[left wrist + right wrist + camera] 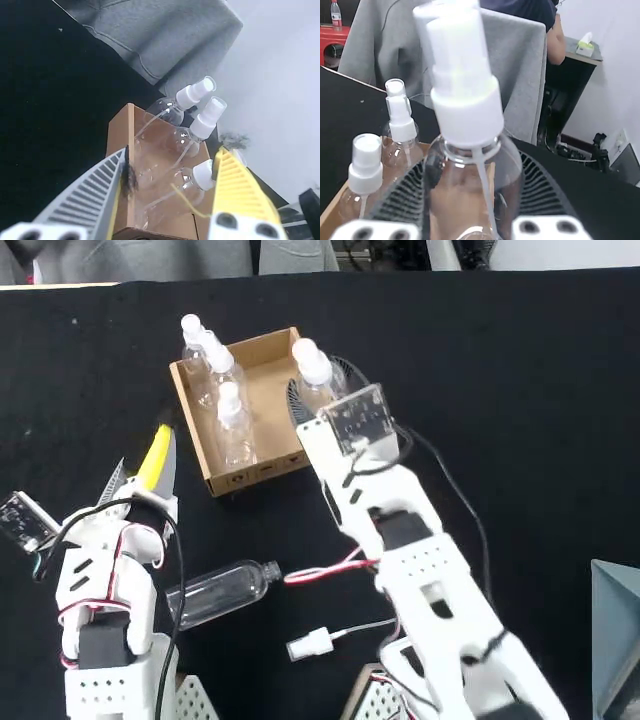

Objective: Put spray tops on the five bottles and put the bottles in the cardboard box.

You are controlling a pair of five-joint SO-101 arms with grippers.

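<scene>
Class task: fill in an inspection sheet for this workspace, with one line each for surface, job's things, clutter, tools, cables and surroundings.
Surface: black table.
Job's things: cardboard box holding three topped bottles; fourth topped bottle in the right tool; uncapped bottle lying on the table near a loose spray top.
Clutter: grey object at the table's edge, kind unclear.
Tools: left tool open, holding nothing, beside the box; right tool shut on the fourth bottle at the box's rim.
Cables: red-and-white wire and black cable by the right arm.
Surroundings: grey garment behind the table.
</scene>
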